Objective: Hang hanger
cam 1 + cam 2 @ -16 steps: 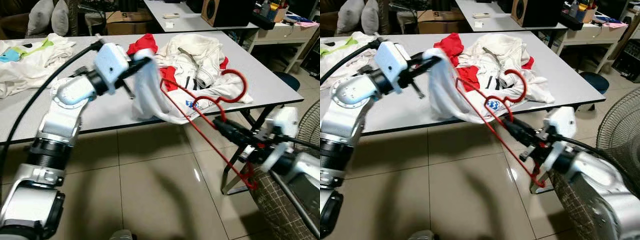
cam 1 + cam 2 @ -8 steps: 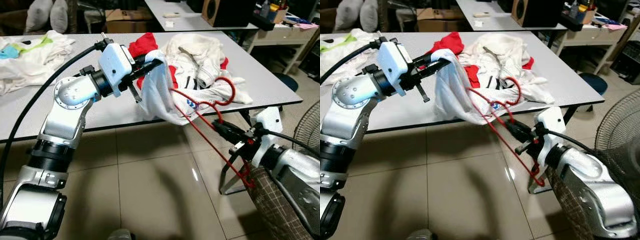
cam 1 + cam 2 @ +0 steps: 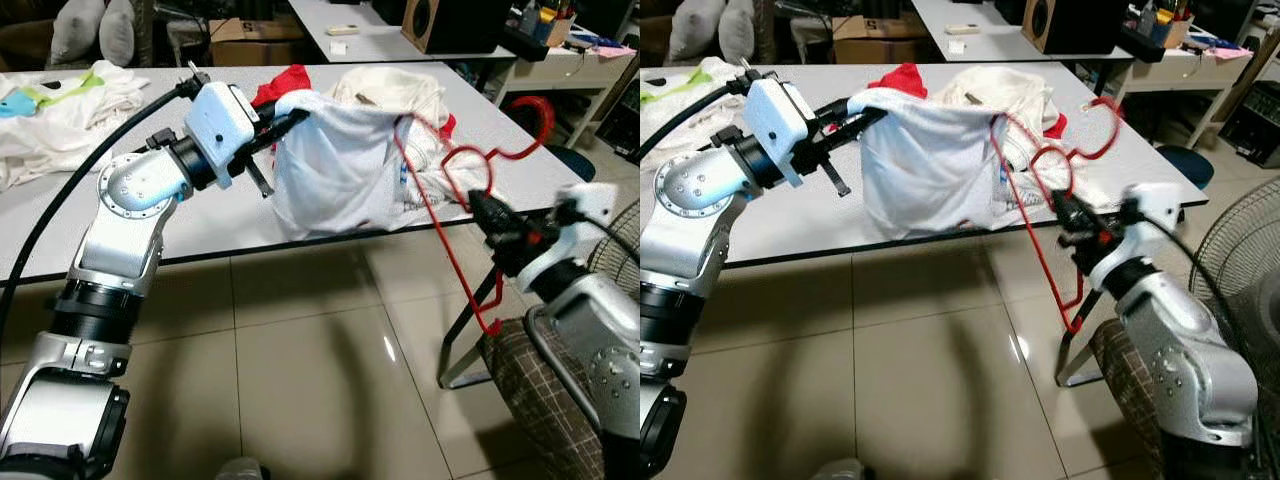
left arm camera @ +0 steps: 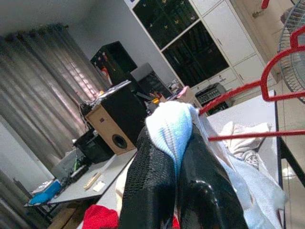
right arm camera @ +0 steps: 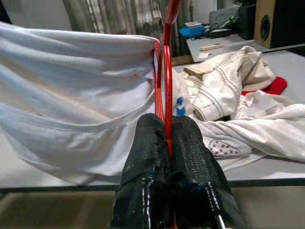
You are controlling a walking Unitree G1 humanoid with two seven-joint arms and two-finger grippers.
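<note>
1. While the left gripper (image 3: 290, 112) pinches one edge of the thin white cotton garment (image 3: 335, 170) above the grey rectangular table (image 3: 200, 215), the left eye view shows the right gripper (image 3: 482, 208) pressed together on the red wire hanger (image 3: 440, 215), whose upper shoulder sits at the garment's far edge and whose lower corner hangs off the table edge over the tiled floor. Judged risk: the shoulder may snag the fabric rather than enter the opening, dragging the cloth from the left pinch.
2. Right eye view: a heap of cream and red clothes (image 3: 1015, 95) lies just behind the garment; the hanger could catch it. No container with visible contents.
3. Left wrist view: black fingers (image 4: 147, 191) clamp a fold of white cloth.
4. Right wrist view: black fingers (image 5: 147, 157) grip the red wire, white garment stretched beyond.
</note>
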